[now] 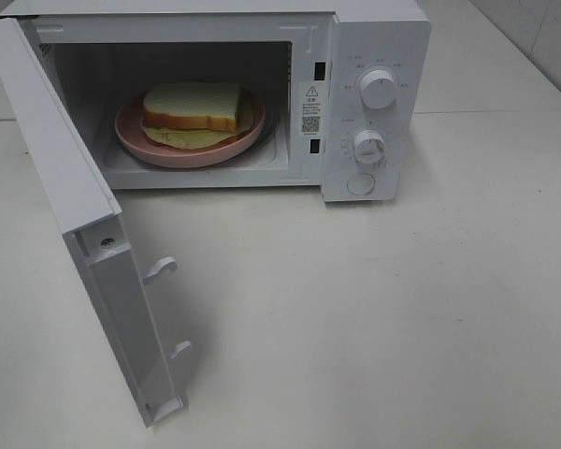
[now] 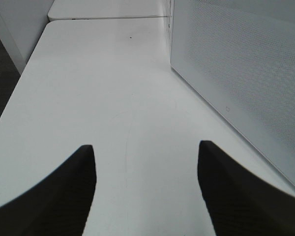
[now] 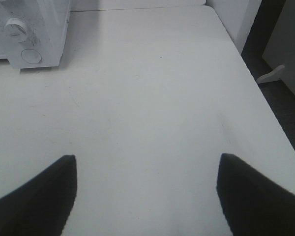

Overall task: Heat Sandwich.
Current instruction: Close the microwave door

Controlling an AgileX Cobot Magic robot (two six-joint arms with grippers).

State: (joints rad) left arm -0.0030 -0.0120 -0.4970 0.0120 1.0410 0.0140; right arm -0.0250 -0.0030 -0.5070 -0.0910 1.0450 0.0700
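White bread of the sandwich (image 1: 193,106) is seen on a pink plate (image 1: 182,157) inside the microwave (image 1: 379,37), whose door (image 1: 61,159) is swung wide open. The left end effector (image 2: 145,189) and the right end effector (image 3: 146,196) are held spread and empty over the surface (image 1: 374,309). The left is placed beside the door, presumably so it can be pushed shut.

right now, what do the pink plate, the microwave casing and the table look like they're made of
The pink plate: probably plastic, possibly glazed ceramic; smooth, even colour with a soft sheen on the rim.
The microwave casing: likely white painted metal or plastic; flat, matte, uniform panels.
The table: looks like laminate; smooth off-white top with faint scuffs.
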